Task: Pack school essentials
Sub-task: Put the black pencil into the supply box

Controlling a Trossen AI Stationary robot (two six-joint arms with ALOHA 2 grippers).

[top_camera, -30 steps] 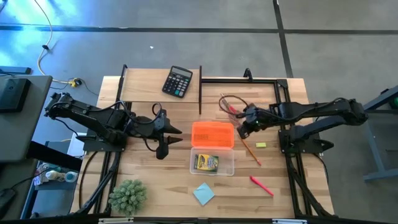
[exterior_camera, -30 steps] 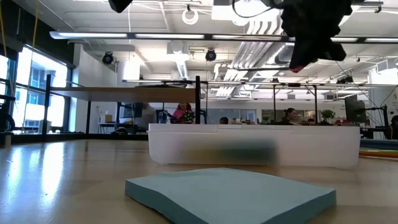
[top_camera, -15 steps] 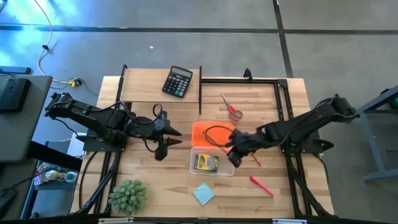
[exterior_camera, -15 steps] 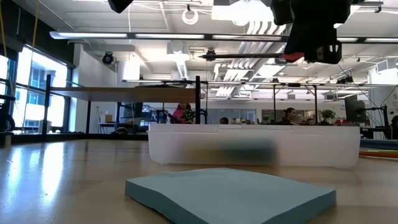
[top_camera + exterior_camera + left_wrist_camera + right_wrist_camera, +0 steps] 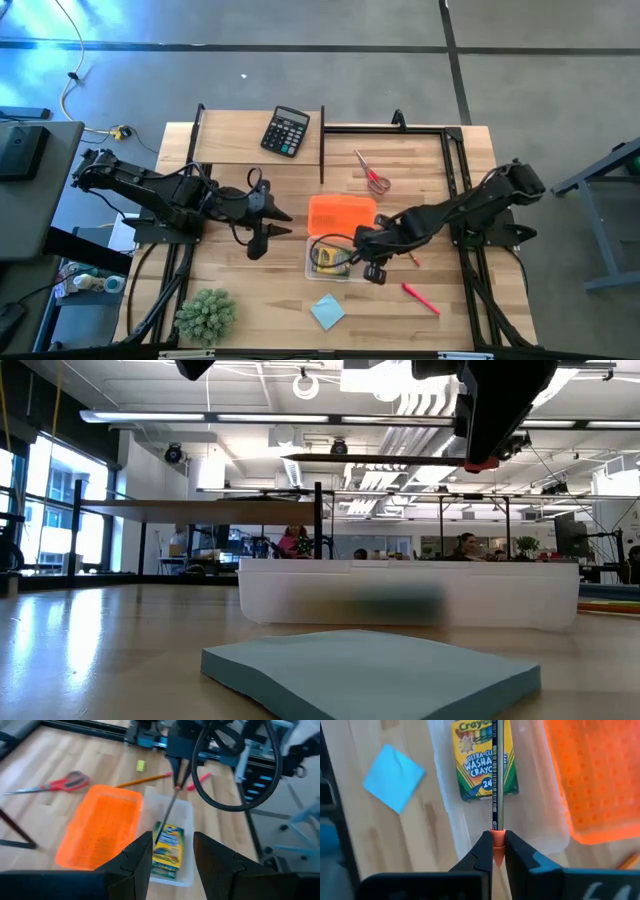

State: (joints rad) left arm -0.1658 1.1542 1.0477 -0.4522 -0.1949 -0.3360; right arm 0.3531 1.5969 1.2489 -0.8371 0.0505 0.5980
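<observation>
My right gripper [image 5: 362,258] [image 5: 497,842] hovers over the clear box's [image 5: 370,270] right end, shut on a dark blue pencil [image 5: 496,775] [image 5: 380,458]. The yellow-green crayon pack [image 5: 330,261] [image 5: 485,760] lies flat in that box. Red-handled scissors [image 5: 373,175] lie on the far side of the table, a red pen [image 5: 421,298] near-right, and the light-blue note pad [image 5: 327,311] [image 5: 370,670] in front of the box. The yellow eraser [image 5: 141,765] shows in the left wrist view. My left gripper [image 5: 270,222] [image 5: 172,840] waits open, left of the box. My right gripper pinches the pencil's orange eraser end [image 5: 498,836] between its two fingertips [image 5: 484,851]. The fingers come from the table's right and point down across the pencil, which sticks out to the left from their tips. The pencil is lifted clear, about level, above the crayon pack.
An orange lid [image 5: 342,215] lies against the box's far side. An orange-yellow pencil [image 5: 145,780] lies right of the box. A black calculator [image 5: 286,131] sits at the far edge and a green spiky plant [image 5: 206,315] at the near-left corner. A black frame [image 5: 322,140] rims the table.
My right gripper has travelled from beside the scissors toward the table's near-left and now hangs over the clear box, carrying the pencil along. The pencil has swung level over the crayon pack. The scissors have stayed where they were.
</observation>
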